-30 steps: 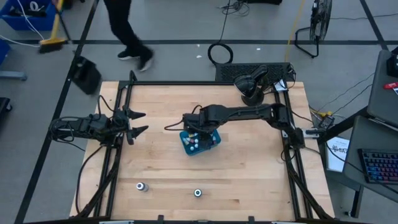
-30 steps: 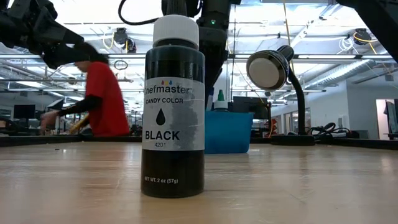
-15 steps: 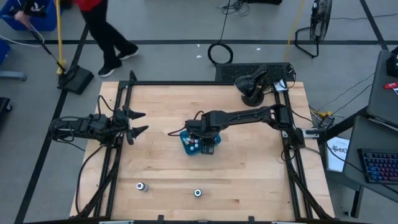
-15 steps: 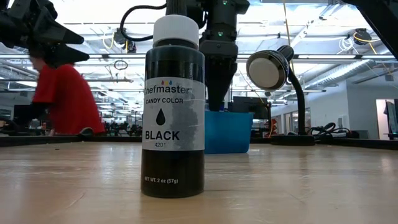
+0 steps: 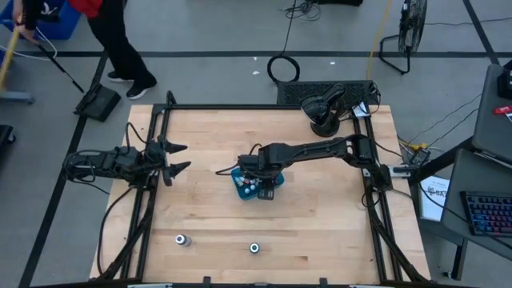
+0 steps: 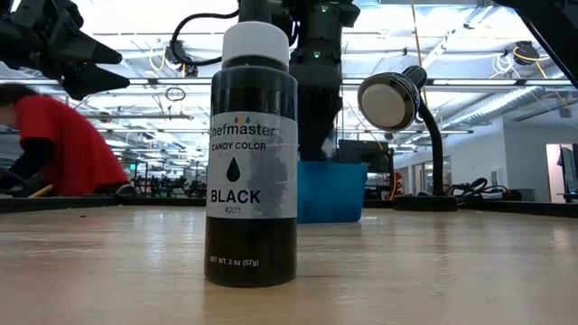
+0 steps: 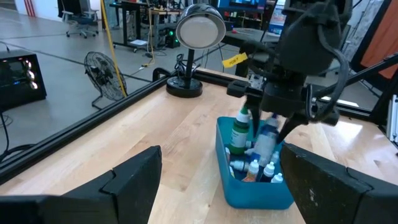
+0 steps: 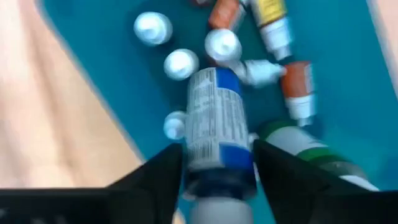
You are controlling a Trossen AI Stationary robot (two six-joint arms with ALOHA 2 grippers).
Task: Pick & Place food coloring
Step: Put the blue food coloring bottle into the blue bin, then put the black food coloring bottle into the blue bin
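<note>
Bottle in the air: a blue-label bottle (image 8: 216,118) of food coloring hangs tilted over the teal tray (image 5: 238,184), with its white cap end toward the wrist camera.
Right gripper (image 5: 262,181): it points down into the tray, with one dark finger on each side of the blue-label bottle.
Right fingers: I cannot tell if they pinch the bottle or have let it loose.
In the tray: lots of tiny bottles (image 8: 180,63) with white caps, some standing and some lying down. A few have orange labels. A bigger dark bottle with a green and white top (image 7: 238,127) stands in there too.
Tray spot: in the middle of the bench (image 5: 320,224).
Bottles still out: two dark bottles stand alone by the bench's near edge, one at 6 o'clock (image 5: 254,248) and one at 7 o'clock (image 5: 182,239), well apart from the tray.
Close-up bottle: the low view shows a black bottle (image 6: 251,153) with a white cap, standing up. Its label says BLACK. I cannot tell for sure which of the two it is.
Left gripper (image 5: 173,160): it waits at 9 o'clock by the bench edge, holding nothing.
Left fingers (image 7: 134,180): spread wide apart.
Lamp (image 5: 324,112): a round desk lamp stands at the 1 o'clock corner.
Person (image 5: 120,40): someone in a red top and dark trousers is on the floor past the 11 o'clock corner.
</note>
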